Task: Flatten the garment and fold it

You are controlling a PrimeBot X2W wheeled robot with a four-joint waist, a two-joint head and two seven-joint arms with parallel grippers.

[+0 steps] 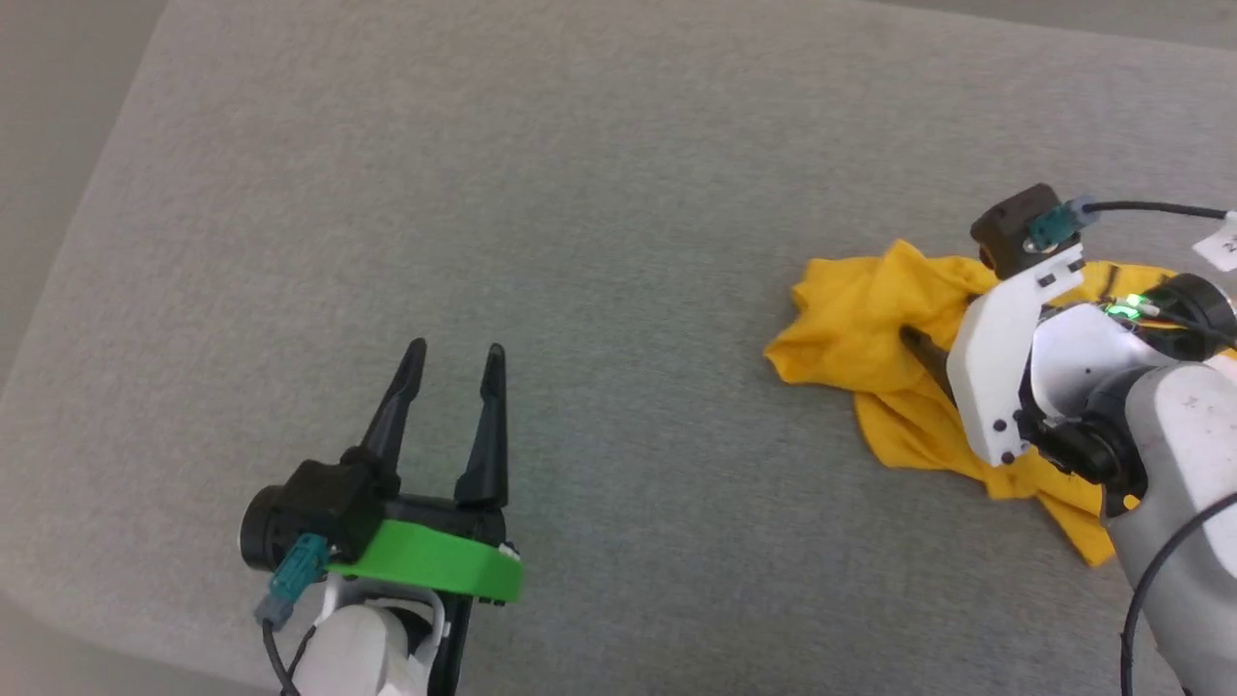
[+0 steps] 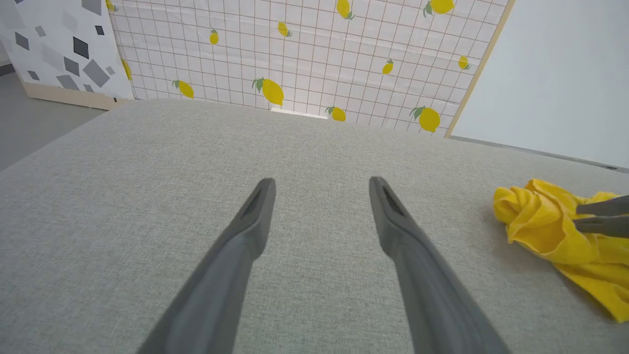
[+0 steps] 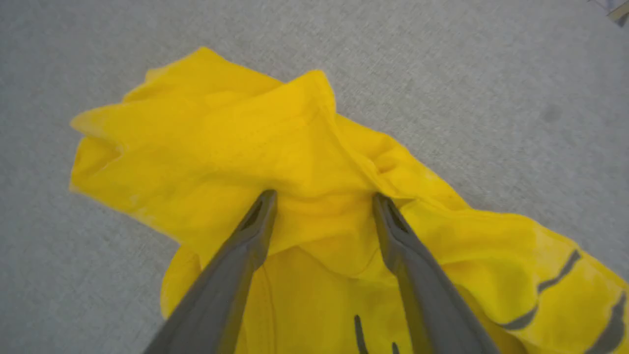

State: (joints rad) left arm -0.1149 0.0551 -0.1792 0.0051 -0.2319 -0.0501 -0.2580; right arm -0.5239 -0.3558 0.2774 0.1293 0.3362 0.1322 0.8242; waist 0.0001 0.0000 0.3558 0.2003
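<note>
A: Where do our pincers stand?
B: Our right pincer (image 3: pixel 322 199) has its fingers apart, tips against the crumpled yellow shirt (image 3: pixel 221 137), a fold rising between them. Our left pincer (image 1: pixel 456 350), also apart, hangs over the grey surface (image 1: pixel 580 242), the shirt well off to its right.

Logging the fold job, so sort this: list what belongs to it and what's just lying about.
Job: crumpled bright yellow T-shirt with black stripes; right gripper, open over the shirt; left gripper, open, apart from it.
Just there: grey fabric surface; lemon-print grid backdrop; panel with grey geometric shapes.
</note>
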